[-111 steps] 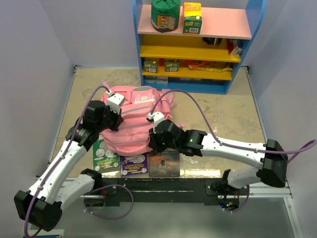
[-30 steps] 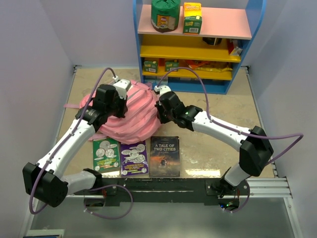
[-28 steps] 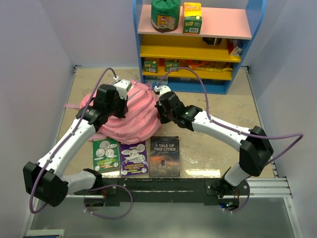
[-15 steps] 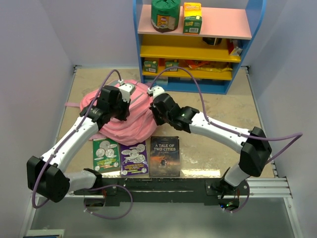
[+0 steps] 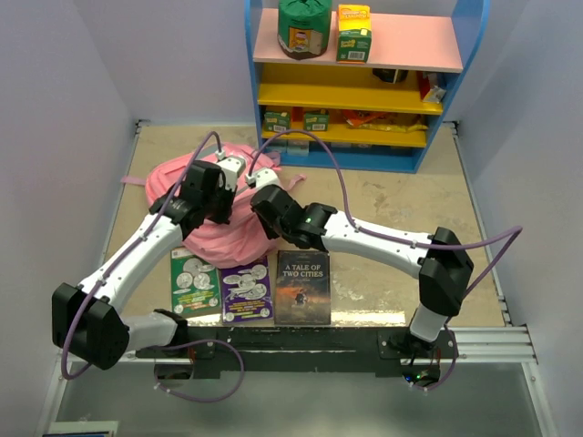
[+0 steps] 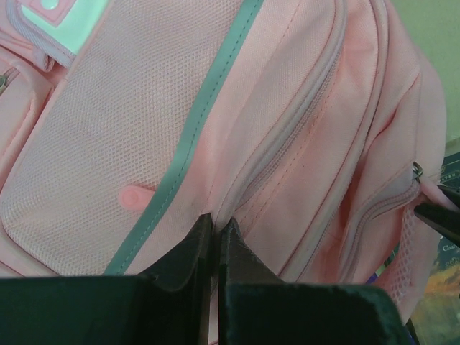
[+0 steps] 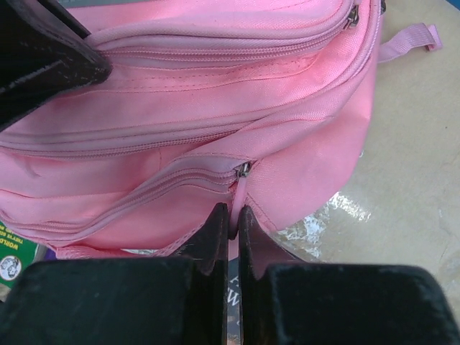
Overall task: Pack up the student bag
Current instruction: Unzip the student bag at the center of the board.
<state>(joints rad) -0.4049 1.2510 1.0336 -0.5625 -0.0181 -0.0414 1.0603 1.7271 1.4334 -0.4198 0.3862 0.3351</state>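
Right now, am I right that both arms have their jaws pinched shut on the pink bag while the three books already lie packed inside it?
Not quite. The three books are not inside: the top external view shows them in a row on the table, on the near side of the student bag. Both arms do have their jaws pinched shut on it.

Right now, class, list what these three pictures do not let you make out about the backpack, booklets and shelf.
Inside of the backpack: all views, pink fabric covers it.
End of the zip pull: right wrist view, the shut right gripper covers it.
Small print on the green booklet: top view, too small.
Labels on the lower shelf boxes: top view, too small.
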